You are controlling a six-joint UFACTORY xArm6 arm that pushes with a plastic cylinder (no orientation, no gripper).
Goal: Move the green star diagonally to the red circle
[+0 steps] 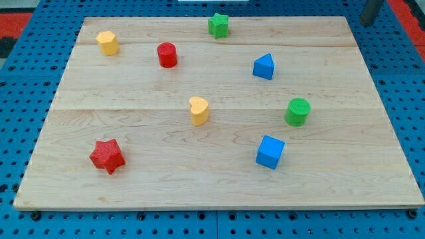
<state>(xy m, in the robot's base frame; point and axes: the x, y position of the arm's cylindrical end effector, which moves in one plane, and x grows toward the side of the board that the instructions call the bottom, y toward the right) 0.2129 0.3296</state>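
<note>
Jaws-wise, we've got none to report: our arm ends in a plain rod, and all that shows of it is a dark grey stub at the view's top right corner, off the wooden board (372, 60). Its lower end seems to sit around my tip (366, 23), but we can't tell for sure that's the very end. Either way it's well apart from every block.

Our green star (218, 25) sits near the board's top edge, a bit right of centre. The red circle (167, 54), really a short cylinder, is down and to the view's left of it, near but not touching. Further left is a yellow hexagon-ish block (107, 42).

Elsewhere: a blue triangle-ish block (263, 66) on the right, a green cylinder (297, 111) below that, a blue cube (270, 151) lower still, a yellow heart (198, 110) mid-board, and a red star (107, 156) at bottom left.
</note>
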